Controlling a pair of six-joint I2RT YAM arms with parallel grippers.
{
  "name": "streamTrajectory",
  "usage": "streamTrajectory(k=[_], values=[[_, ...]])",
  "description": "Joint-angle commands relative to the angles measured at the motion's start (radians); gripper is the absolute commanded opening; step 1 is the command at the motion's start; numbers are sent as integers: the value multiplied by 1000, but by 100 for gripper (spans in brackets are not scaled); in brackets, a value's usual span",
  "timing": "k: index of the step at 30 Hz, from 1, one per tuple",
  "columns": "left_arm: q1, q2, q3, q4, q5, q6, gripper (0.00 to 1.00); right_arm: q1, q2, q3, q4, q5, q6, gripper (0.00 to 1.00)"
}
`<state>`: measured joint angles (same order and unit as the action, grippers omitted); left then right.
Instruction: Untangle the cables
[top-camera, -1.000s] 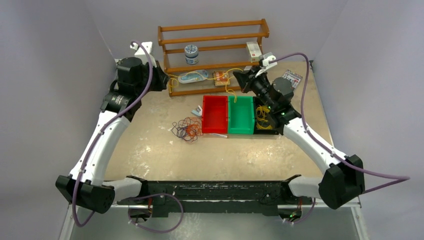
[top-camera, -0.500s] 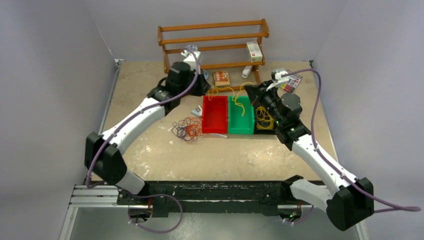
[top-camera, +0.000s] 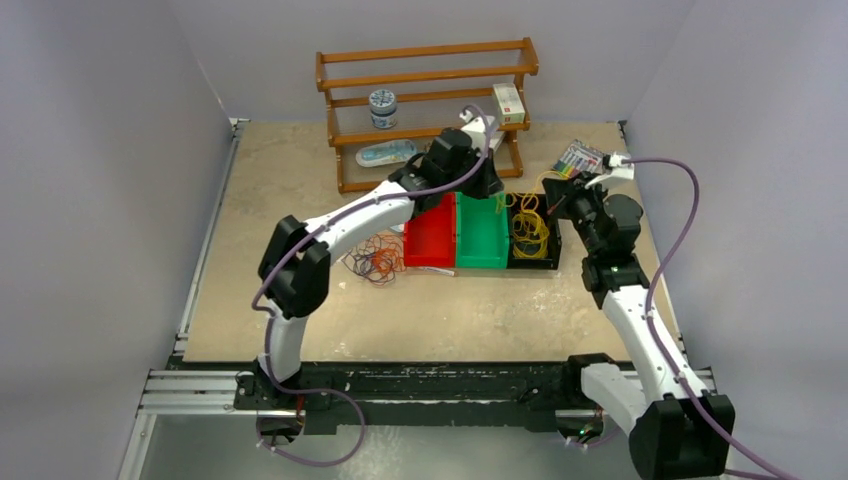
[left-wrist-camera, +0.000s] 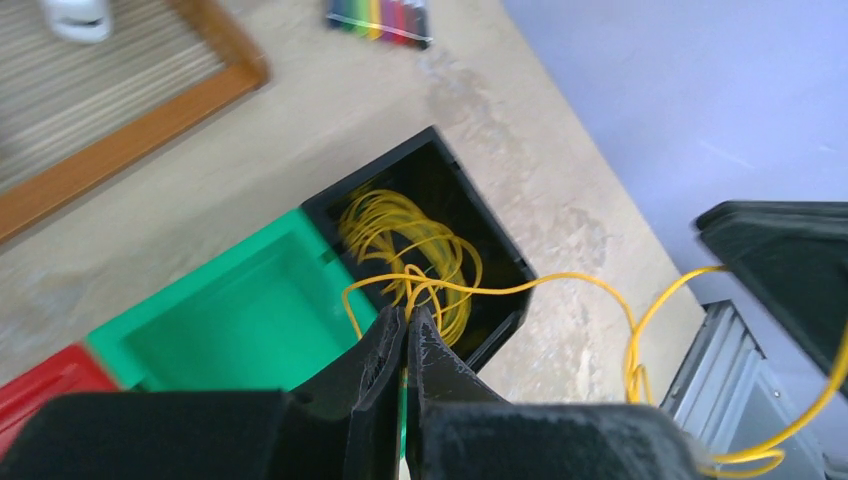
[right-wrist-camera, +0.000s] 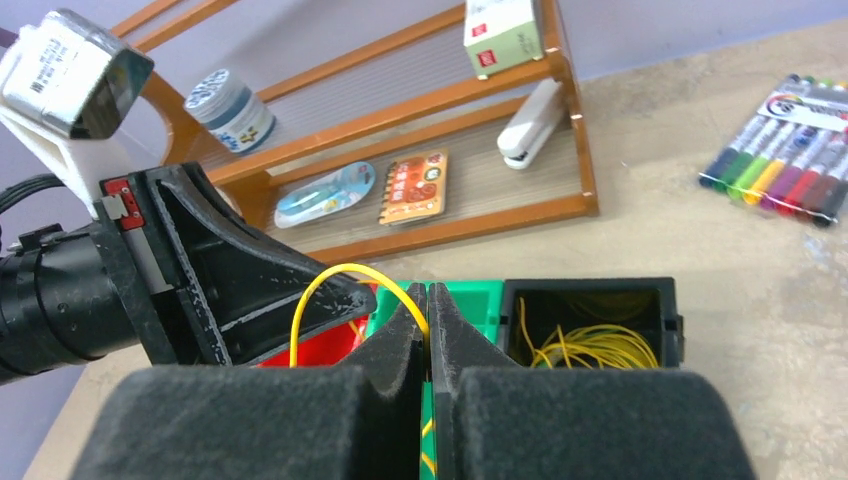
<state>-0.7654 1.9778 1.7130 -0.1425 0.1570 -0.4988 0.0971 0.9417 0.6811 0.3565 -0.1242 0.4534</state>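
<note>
A tangle of orange-red and dark cables (top-camera: 375, 258) lies on the table left of the red bin (top-camera: 428, 262). My left gripper (left-wrist-camera: 407, 312) is shut on a yellow cable (left-wrist-camera: 560, 282), above the seam between the green bin (left-wrist-camera: 250, 310) and the black bin (left-wrist-camera: 505, 260). That strand runs right to my right gripper (right-wrist-camera: 428, 295), which is shut on its arching loop (right-wrist-camera: 330, 272). A coil of yellow cables (right-wrist-camera: 590, 345) fills the black bin. From above, the left gripper (top-camera: 497, 195) and right gripper (top-camera: 553, 203) face each other across that bin.
A wooden shelf (top-camera: 430, 82) stands at the back with a jar (top-camera: 383, 108), a small box (top-camera: 508, 100), a stapler (right-wrist-camera: 535, 125) and a notebook (right-wrist-camera: 415, 187). A pack of markers (top-camera: 582, 158) lies at the back right.
My left arm has swung from the back left across to the bins. My right gripper has pulled back to the right. The yellow cable now hangs over the black bin.
</note>
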Motion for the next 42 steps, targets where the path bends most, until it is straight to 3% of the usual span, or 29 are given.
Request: streamTrajectory(k=[1, 19, 30, 37, 42], values=[[-40, 96, 136, 110, 73, -43, 0, -69, -31, -11, -12, -70, 30, 0], [-93, 398, 399, 83, 110, -50, 0, -117, -20, -26, -71, 8, -39, 0], [-77, 447, 413, 69, 63, -35, 0, -132, 126, -22, 16, 28, -61, 0], [-58, 383, 345, 101, 50, -50, 20, -147, 181, -11, 22, 77, -84, 0], [-49, 341, 309, 106, 35, -63, 29, -151, 177, -5, 8, 119, -104, 0]])
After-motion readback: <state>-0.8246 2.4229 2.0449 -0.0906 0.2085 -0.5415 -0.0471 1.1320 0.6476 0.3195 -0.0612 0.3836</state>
